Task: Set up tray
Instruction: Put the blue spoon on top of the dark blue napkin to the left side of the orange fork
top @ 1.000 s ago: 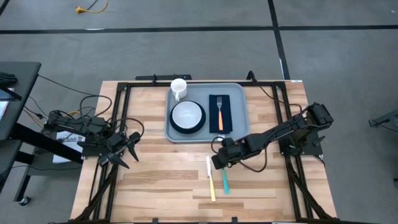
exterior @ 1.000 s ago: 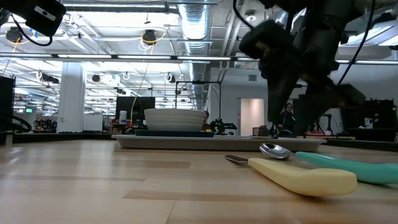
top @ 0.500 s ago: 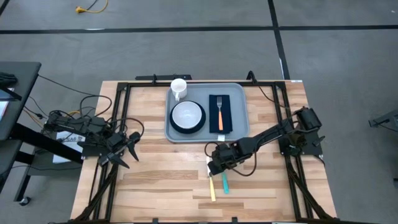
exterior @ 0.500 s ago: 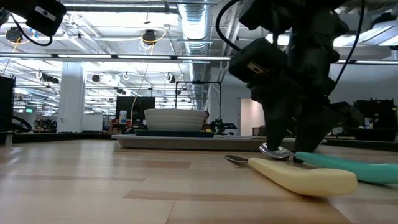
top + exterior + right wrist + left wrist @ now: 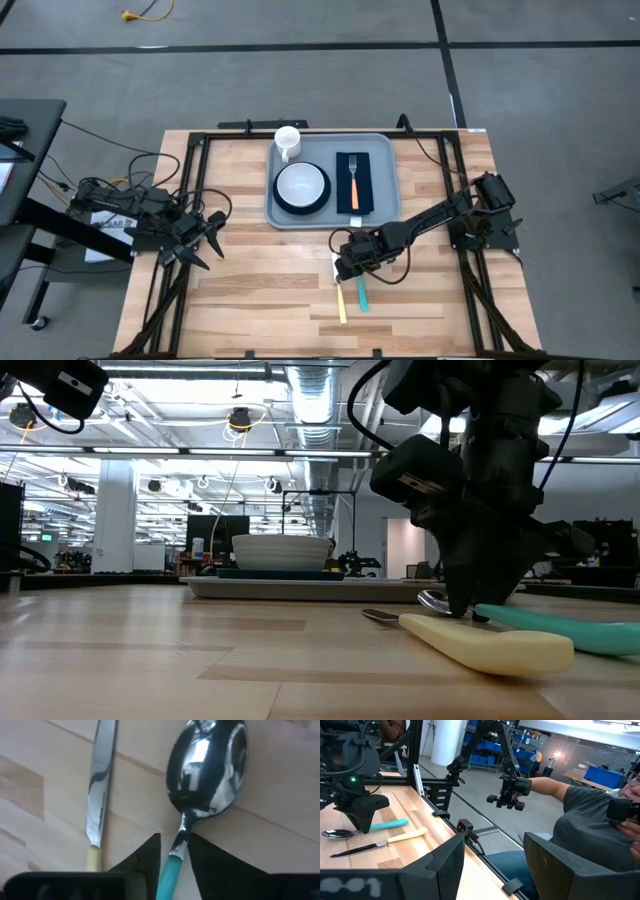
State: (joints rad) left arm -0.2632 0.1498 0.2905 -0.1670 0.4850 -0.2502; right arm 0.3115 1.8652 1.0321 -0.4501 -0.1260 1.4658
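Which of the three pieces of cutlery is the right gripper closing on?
The teal-handled spoon, its neck between the right gripper's fingers; not the knife beside it.

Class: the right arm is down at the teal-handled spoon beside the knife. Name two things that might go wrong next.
1. The right gripper pinches the spoon at its thin neck; it may slip or pivot when lifted.
2. The knife lies close beside it and may get nudged.

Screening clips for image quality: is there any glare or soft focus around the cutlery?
Right wrist view: the spoon bowl mirrors bright highlights, and the knife blade shines unevenly. Low view: the yellow knife handle is near the lens and looks soft, and ceiling lights glow behind the tray. High view: lighting is even.
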